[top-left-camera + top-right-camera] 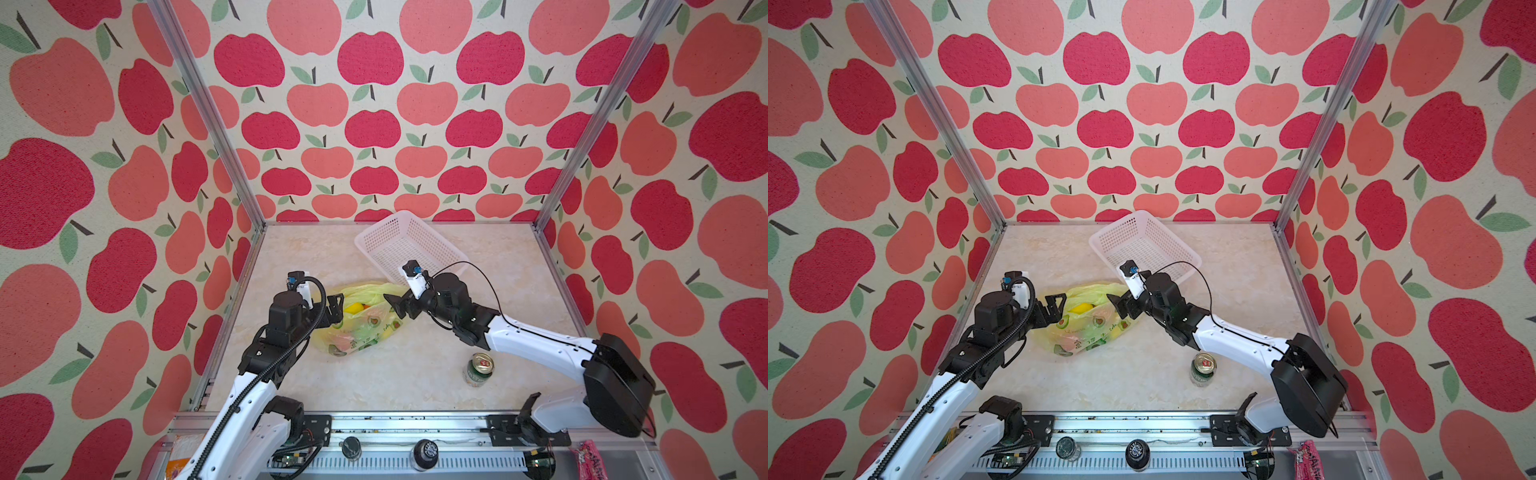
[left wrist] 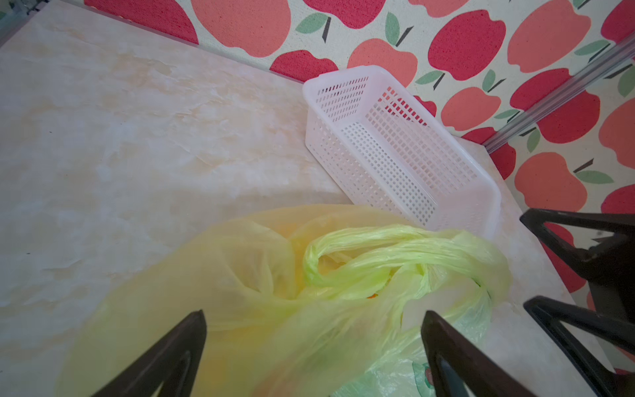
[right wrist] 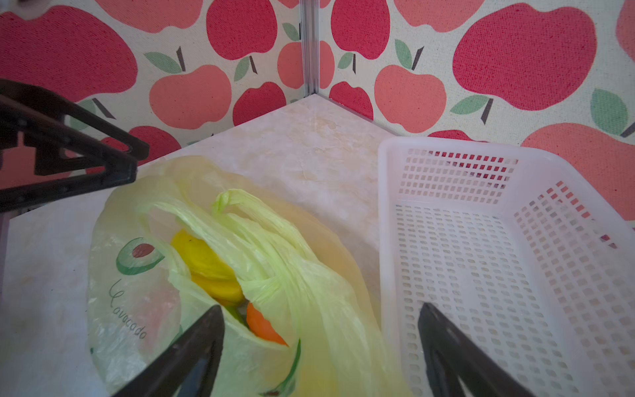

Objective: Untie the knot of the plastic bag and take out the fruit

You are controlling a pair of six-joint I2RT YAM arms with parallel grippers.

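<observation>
Right gripper, fingers spread wide, over plastic bag on counter; yellow fruit & orange fruit showing. White mesh basket just beside.

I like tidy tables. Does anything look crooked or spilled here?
Only the white basket sits crooked, turned at an angle to the edges of the table. The plastic bag lies slumped with fruit showing inside, but nothing has spilled, and the green can stands upright.

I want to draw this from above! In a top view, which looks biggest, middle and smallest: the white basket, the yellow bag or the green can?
1. white basket
2. plastic bag, slightly smaller-looking, but both are partly hidden, so that's unsure
3. green can, clearly smallest
</observation>
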